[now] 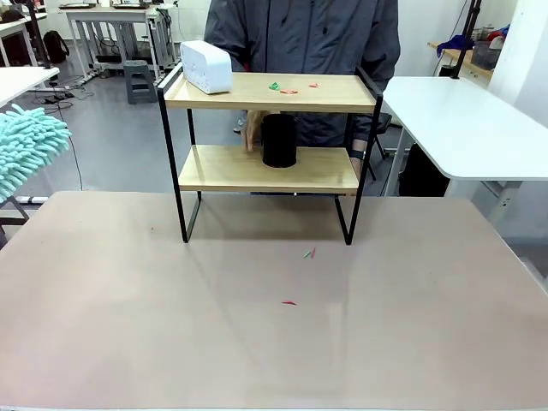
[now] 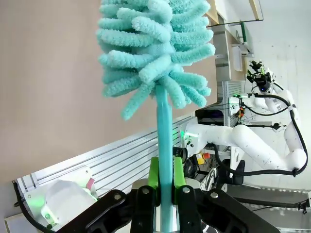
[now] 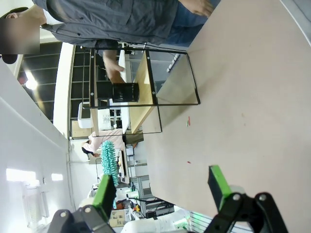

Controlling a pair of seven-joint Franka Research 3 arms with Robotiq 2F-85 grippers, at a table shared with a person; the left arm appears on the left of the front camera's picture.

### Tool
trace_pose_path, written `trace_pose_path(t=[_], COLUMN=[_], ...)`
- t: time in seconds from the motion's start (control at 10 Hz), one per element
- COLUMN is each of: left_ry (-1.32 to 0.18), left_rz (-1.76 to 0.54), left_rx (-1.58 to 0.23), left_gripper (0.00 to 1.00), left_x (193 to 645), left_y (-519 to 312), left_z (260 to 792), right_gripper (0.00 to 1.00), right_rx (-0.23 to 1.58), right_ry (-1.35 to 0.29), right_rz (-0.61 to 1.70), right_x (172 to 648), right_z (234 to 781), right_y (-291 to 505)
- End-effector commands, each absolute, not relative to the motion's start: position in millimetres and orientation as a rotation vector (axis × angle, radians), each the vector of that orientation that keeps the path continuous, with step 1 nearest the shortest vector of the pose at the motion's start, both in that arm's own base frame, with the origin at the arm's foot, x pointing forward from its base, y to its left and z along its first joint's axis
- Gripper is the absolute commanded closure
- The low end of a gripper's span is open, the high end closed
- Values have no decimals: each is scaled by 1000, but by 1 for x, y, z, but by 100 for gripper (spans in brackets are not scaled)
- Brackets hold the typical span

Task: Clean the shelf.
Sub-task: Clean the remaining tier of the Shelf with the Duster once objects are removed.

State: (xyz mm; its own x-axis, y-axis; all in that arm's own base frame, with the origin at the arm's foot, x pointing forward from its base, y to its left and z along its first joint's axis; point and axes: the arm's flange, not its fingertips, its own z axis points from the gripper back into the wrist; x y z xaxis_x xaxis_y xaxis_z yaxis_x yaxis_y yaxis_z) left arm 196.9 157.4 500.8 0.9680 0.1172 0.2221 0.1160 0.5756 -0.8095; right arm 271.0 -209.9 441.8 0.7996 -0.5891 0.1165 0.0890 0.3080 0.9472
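The shelf (image 1: 242, 170), two light boards in a black frame, stands at the table's far side. On its top board lie a white box (image 1: 206, 66) and small red and green scraps (image 1: 289, 86). A black cylinder (image 1: 278, 140) stands on the lower board, with a person's hand (image 1: 252, 133) right beside it. A teal fluffy duster (image 1: 30, 141) pokes in at the left edge. My left gripper (image 2: 165, 170) is shut on the duster's handle (image 2: 164, 131), its head (image 2: 155, 53) pointing away. My right gripper (image 3: 161, 189) is open and holds nothing, far from the shelf (image 3: 144, 80).
Loose scraps (image 1: 308, 253) lie on the brown table (image 1: 128, 325) in front of the shelf, with another red scrap (image 1: 289, 302) nearer me. A white table (image 1: 462, 120) stands at the back right. The person stands right behind the shelf.
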Motion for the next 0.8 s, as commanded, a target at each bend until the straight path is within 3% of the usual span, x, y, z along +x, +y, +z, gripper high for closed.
trace_pose_path(t=[0.0, 0.7], left_ry=[-278, -278], left_rz=[-16, -16], left_rx=[-959, -959], left_gripper=[87, 87], left_x=[195, 195], left_y=[154, 154], left_z=[498, 498], right_gripper=[0, 0], right_rx=[1200, 1200], right_ry=[-527, -527], right_rz=[-457, -457], right_x=[272, 272], right_z=[441, 441], right_y=[-207, -207])
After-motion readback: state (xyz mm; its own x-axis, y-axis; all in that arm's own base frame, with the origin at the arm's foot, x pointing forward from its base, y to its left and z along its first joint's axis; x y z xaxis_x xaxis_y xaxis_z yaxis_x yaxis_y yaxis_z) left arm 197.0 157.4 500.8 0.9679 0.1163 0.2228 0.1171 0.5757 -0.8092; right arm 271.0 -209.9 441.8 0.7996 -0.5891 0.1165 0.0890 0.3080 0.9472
